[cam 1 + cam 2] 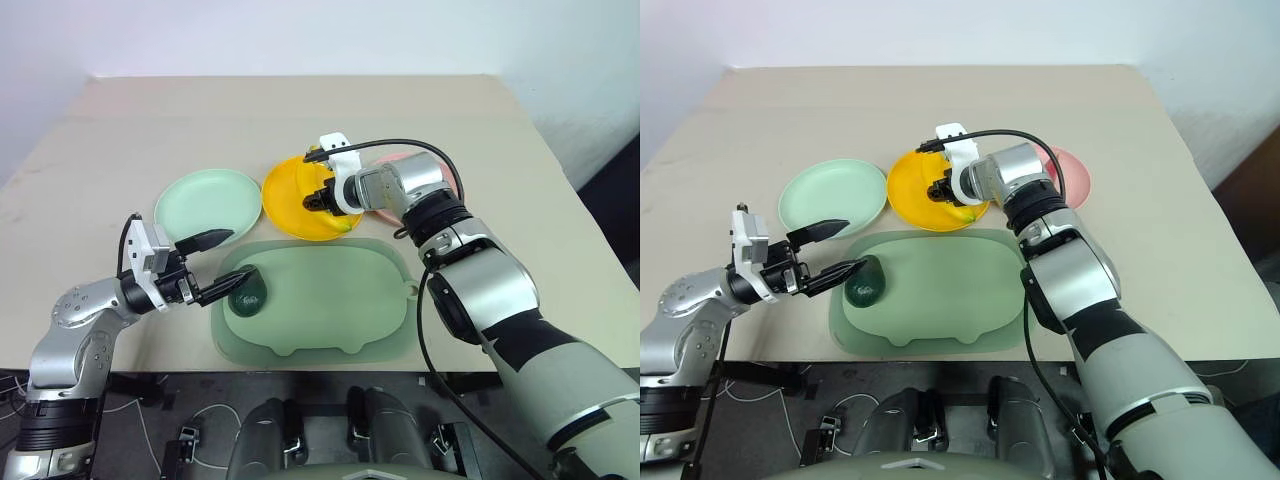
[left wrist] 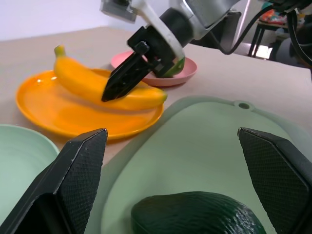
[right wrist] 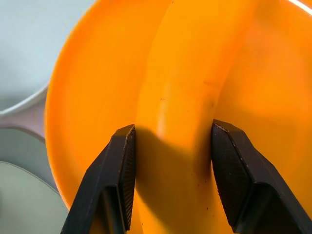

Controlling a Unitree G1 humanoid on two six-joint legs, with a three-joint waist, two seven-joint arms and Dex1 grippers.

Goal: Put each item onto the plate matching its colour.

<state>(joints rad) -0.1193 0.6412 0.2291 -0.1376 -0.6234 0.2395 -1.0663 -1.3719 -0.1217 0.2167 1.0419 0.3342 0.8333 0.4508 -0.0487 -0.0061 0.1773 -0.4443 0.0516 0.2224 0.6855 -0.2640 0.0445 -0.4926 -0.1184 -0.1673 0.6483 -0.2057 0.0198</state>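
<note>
A beige surface (image 1: 300, 110) stands against a pale wall. The pink plate (image 1: 1072, 172) is largely hidden behind the right arm, and the watermelon wedge (image 2: 174, 68) on it shows as a sliver. The right tool (image 3: 171, 146) pinches the banana (image 2: 97, 85) over the yellow plate (image 1: 285, 200). The left tool (image 1: 222, 265) is spread wide, holding nothing, near the avocado (image 1: 864, 283) on the pale green tray (image 1: 330, 300). The mint plate (image 1: 205, 200) sits bare.
</note>
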